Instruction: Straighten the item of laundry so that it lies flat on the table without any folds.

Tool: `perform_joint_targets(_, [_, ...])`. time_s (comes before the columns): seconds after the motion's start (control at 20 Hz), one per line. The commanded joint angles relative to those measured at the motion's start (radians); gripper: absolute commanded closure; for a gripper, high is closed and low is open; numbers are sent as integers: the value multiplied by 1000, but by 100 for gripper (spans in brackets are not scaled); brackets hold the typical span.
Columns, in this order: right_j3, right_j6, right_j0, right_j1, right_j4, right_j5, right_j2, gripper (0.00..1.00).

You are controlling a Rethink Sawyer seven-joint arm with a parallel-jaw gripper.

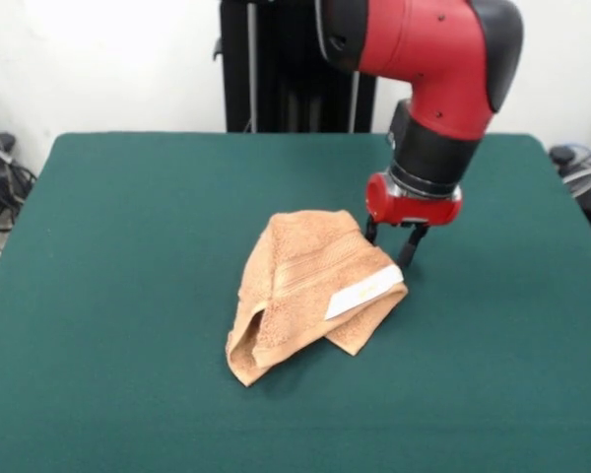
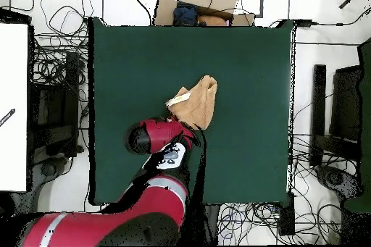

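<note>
Near the middle of the bench [image 1: 128, 227], the towel [image 1: 300, 286] sits bunched and folded over itself, so the task is far from done. At least two layers overlap: one flap lies doubled across the body, with the woven band running diagonally over the top. The white tag [image 1: 362, 292] with yellow print faces up on the corner closest to the hand [image 1: 392, 248]. The lower end of the towel, away from the hand, forms an open pocket-like fold.

Hand is low, just beside the tagged corner, its two dark fingers [image 1: 412, 246] apart with a gap showing between them. Nothing is clamped as far as the front view shows; whether a fingertip touches the cloth edge I can't tell. Overhead, the red gripper body shows at the towel's edge but hides the fingers, so no help there.

Left to do, my read: grab a corner, pull the top flap off, spread out, then flatten the pocket fold.

Obstructions: none on the felt around the towel, with plenty of room on all sides to spread. Off the bench only: cable clutter beyond both side edges, and a cardboard box [image 2: 206, 1] past the edge opposite the arm. None of it is near the towel.
</note>
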Motion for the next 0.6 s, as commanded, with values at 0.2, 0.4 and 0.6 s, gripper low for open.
perform_joint_targets(0.2, [-105,227,51,105,50,-30,-122,0])
perform_joint_targets(0.4, [-112,223,64,106,55,-24,-139,0])
perform_joint_targets(0.6, [-123,214,82,103,55,-4,-164,0])
